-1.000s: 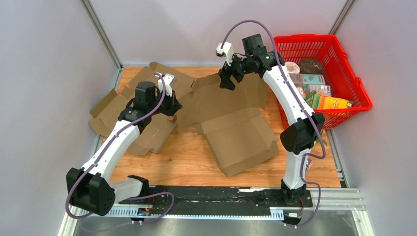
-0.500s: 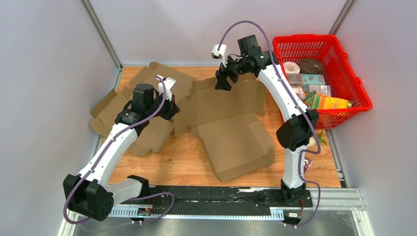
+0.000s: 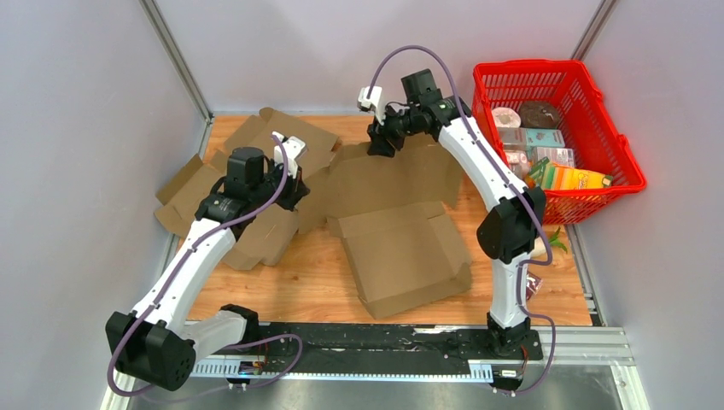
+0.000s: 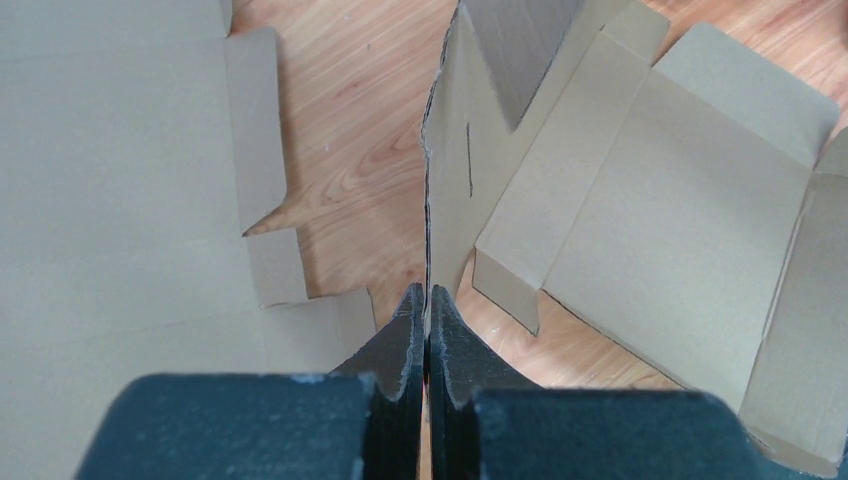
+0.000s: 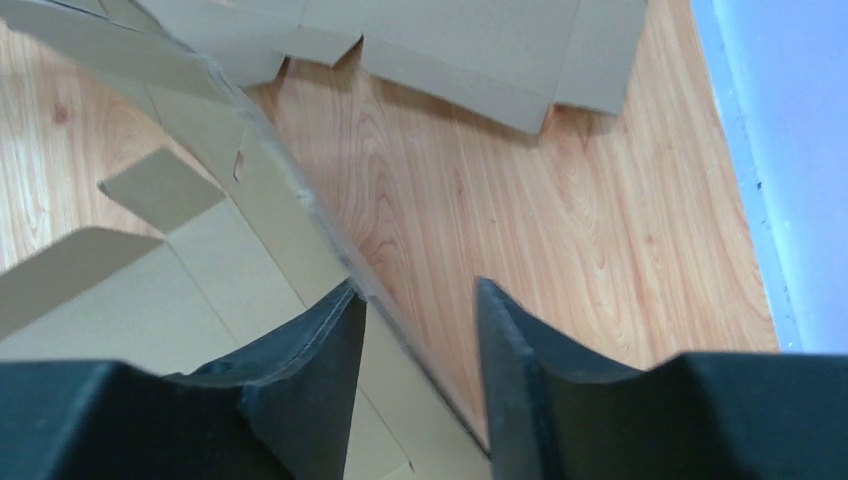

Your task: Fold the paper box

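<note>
mid-table, on the wood table: paper box, partly formed, base lying flat, near wall folded up, wide back panel raised toward the far side.

left gripper pinched fully closed on a thin upright edge of the paper box, at its left flap. cardboard seen edge-on between the 2 black fingers, no gap on either side.

right gripper at the far top edge of the same box, jaws parted and straddling a raised flap. flap edge close against the finger at the view's left, possibly touching it, and clear of the other finger. not clamped.

from overhead, both arms reaching in over the box from opposite sides: left gripper by the left flap, right gripper at the back panel.

more flat cardboard spread under and beyond the left arm, toward the table's far-left corner.

red basket at the far right, on the table, packed with boxed goods; labels too small to read.
</note>
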{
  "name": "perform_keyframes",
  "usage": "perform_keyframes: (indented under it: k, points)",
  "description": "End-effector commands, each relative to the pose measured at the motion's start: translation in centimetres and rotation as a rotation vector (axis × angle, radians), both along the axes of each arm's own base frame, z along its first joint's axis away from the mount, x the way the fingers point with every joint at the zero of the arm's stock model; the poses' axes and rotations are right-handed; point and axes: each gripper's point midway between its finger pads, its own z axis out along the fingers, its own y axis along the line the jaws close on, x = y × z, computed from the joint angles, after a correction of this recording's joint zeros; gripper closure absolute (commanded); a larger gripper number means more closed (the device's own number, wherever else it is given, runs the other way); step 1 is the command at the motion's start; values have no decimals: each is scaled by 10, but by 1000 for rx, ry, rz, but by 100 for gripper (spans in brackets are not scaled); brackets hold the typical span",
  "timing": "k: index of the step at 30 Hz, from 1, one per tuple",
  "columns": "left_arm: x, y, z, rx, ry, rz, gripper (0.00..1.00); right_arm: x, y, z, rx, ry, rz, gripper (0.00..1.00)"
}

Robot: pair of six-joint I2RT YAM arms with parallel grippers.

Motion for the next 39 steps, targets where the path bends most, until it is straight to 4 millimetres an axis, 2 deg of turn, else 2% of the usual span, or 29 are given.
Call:
perform_keyframes:
  k: [1,3,4,6,7,10,12,15,17,18,21,22,23,24,26,27,28,29,30,31,33,34,36,37,38,39]
  points:
    - [3,8,7,51,-35,16,100,-15,-3,6,16,1,17,60]
    - [4,11,3,61,-10,40,100,-18,-6,6,16,11,4,68]
    - [4,13,2,66,-6,48,100,-19,-7,4,12,23,-3,78]
    - [3,13,-2,61,0,55,100,-19,-9,0,-2,40,-16,85]
    - [3,15,-2,62,-1,68,100,-19,-9,0,-6,49,-27,100]
    - [1,22,1,53,-20,122,94,-21,-12,2,-4,75,-64,100]
    - [-1,24,1,34,-16,149,74,-23,-13,5,3,92,-95,100]
    - [-7,25,15,-19,-35,183,54,-35,-14,8,11,126,-89,100]
    - [-13,26,36,-81,-67,212,40,-42,-15,2,14,151,-82,100]
    - [-14,26,52,-112,-94,224,40,-44,-16,5,21,149,-87,99]
    - [-14,23,96,-232,-160,257,41,-47,-13,8,45,163,-81,100]
    - [-11,19,103,-260,-155,255,51,-49,-12,9,47,167,-79,100]
    - [-8,14,111,-308,-139,262,55,-50,-11,10,50,176,-87,100]
    - [-6,8,128,-341,-151,241,59,-50,-12,11,53,177,-91,100]
    - [13,-2,121,-353,-78,246,66,-53,-12,13,60,187,-92,100]
    - [22,1,130,-352,-82,280,68,-55,-11,17,65,185,-88,100]
    - [39,0,114,-322,-24,316,73,-56,-11,17,67,188,-88,100]
    - [45,1,107,-308,18,349,75,-58,-11,18,74,193,-86,100]
    - [54,2,119,-314,-1,368,76,-59,-10,21,81,189,-81,100]
    - [66,-3,108,-302,27,372,79,-61,-9,20,86,193,-75,100]
    - [79,-7,117,-315,6,385,80,-63,-9,21,89,193,-74,100]
    - [85,-15,110,-301,23,379,80,-64,-8,22,89,191,-71,100]
    - [94,-22,117,-285,-2,379,80,-63,-9,22,88,190,-76,100]
    - [99,-32,108,-258,21,369,80,-63,-10,21,87,190,-81,100]
    - [99,-36,113,-237,15,361,80,-64,-10,21,86,192,-81,100]
    - [103,-37,111,-216,17,378,80,-64,-10,21,87,192,-82,100]
